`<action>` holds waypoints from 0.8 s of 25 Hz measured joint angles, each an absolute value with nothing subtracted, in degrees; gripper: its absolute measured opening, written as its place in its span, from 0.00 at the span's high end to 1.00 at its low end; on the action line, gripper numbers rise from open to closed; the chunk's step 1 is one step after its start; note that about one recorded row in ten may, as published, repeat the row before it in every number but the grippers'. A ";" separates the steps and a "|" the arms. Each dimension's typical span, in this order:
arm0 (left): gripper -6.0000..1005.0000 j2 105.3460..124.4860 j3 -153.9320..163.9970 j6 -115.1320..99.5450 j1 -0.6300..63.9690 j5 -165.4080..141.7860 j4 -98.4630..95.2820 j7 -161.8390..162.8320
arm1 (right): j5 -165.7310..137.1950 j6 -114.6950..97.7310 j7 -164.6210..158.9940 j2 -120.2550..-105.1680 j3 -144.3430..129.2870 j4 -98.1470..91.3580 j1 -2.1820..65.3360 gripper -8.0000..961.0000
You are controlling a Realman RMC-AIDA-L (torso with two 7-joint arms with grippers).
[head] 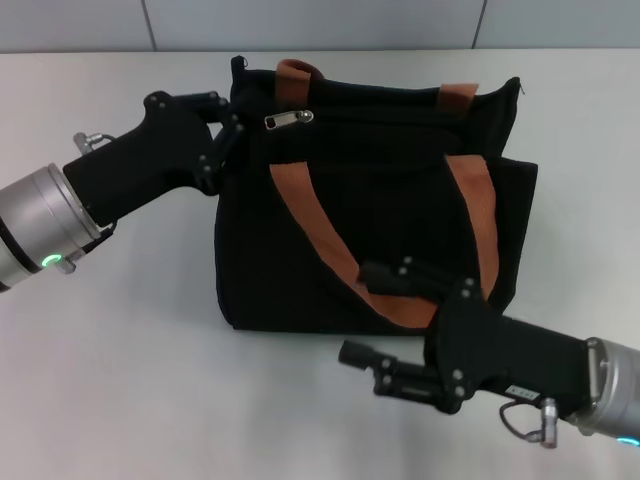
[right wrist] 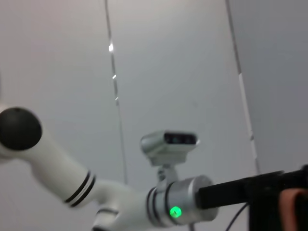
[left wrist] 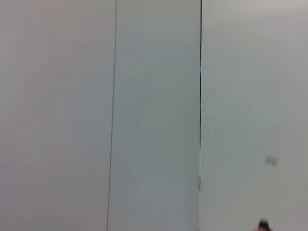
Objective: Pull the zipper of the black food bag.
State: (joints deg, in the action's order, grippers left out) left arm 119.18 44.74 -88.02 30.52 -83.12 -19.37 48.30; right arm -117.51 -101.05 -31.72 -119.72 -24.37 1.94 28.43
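Note:
The black food bag (head: pixel 400 200) stands upright in the middle of the table, its rust-orange strap handles (head: pixel 305 215) draped down its front. The zipper (head: pixel 289 119), a small silver pull tab, lies on the top zip line near the bag's left end. My left gripper (head: pixel 236 128) is at the bag's upper left corner, just left of the zipper, its fingers closed together on the bag's edge. My right gripper (head: pixel 358 312) is open at the bag's lower front edge, one finger over the bag front and the other over the table. The right wrist view shows a strip of bag (right wrist: pixel 264 204).
The white table (head: pixel 120 380) spreads all around the bag. A wall with panel seams (left wrist: pixel 200 96) fills the left wrist view. The right wrist view shows my left wrist camera (right wrist: pixel 169 142) and my left arm (right wrist: pixel 178 204) with its green light.

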 joint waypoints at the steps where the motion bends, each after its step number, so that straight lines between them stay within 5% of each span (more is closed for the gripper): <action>1: 0.97 119.18 44.74 -88.67 30.68 -82.32 -18.88 48.28 | -117.51 -101.40 -31.73 -119.70 -23.46 1.97 28.06 0.20; 20: 0.97 119.19 53.87 -87.85 36.76 -78.50 -12.70 45.22 | -117.50 -103.89 -54.68 -119.37 -7.27 0.79 26.35 0.22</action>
